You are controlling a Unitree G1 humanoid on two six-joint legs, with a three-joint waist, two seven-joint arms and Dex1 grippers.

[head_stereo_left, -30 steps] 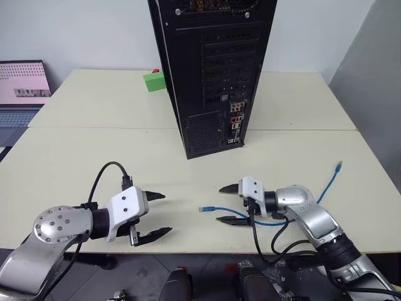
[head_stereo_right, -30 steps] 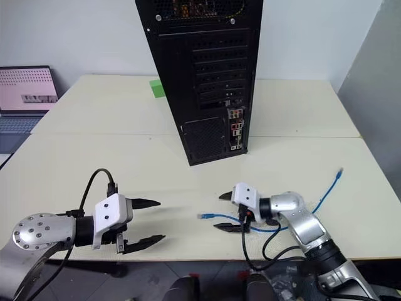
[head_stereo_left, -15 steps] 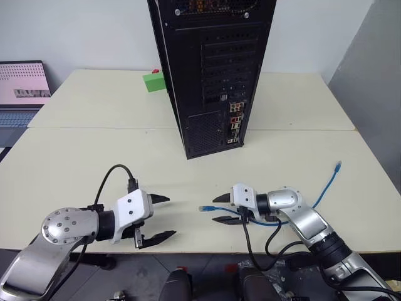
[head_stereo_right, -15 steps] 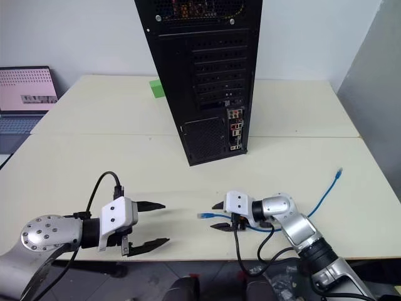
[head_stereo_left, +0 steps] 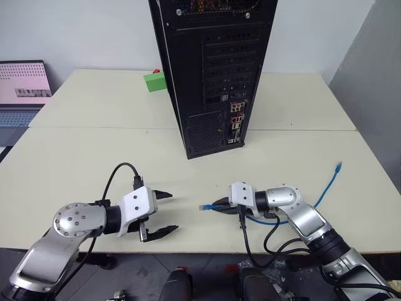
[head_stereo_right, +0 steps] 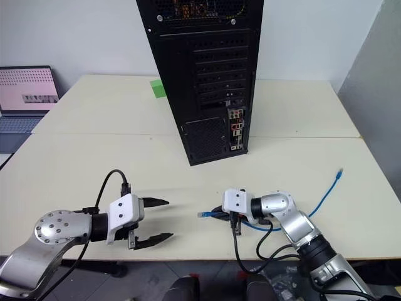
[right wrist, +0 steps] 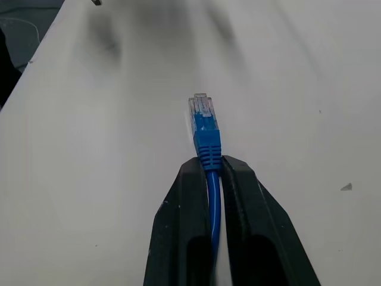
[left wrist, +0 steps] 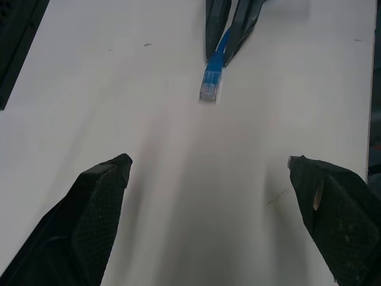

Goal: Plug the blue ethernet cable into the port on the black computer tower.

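Observation:
The blue ethernet cable [head_stereo_left: 322,191] lies on the cream table [head_stereo_left: 94,157], one plug [head_stereo_left: 204,206] near the front middle and the other end at the right [head_stereo_left: 338,166]. My right gripper [head_stereo_left: 217,205] is shut on the cable just behind that near plug [right wrist: 202,122], which sticks out past the fingertips [right wrist: 238,173]. To its left, my left gripper [head_stereo_left: 171,212] stands open and holds nothing, a short way from the plug [left wrist: 211,80]. The black computer tower [head_stereo_left: 213,75] stands upright behind, and the port sits among the coloured connectors [head_stereo_left: 235,122] low on its rear face.
A green block [head_stereo_left: 153,81] sits left of the tower at the back. A laptop [head_stereo_left: 22,88] stands beyond the table's left edge. Black arm cables [head_stereo_left: 263,241] hang over the front edge by my right arm. A seam [head_stereo_left: 94,128] crosses the table.
My right gripper has closed on the cable behind the near plug. My left gripper has moved a little to the right towards the plug and stays open.

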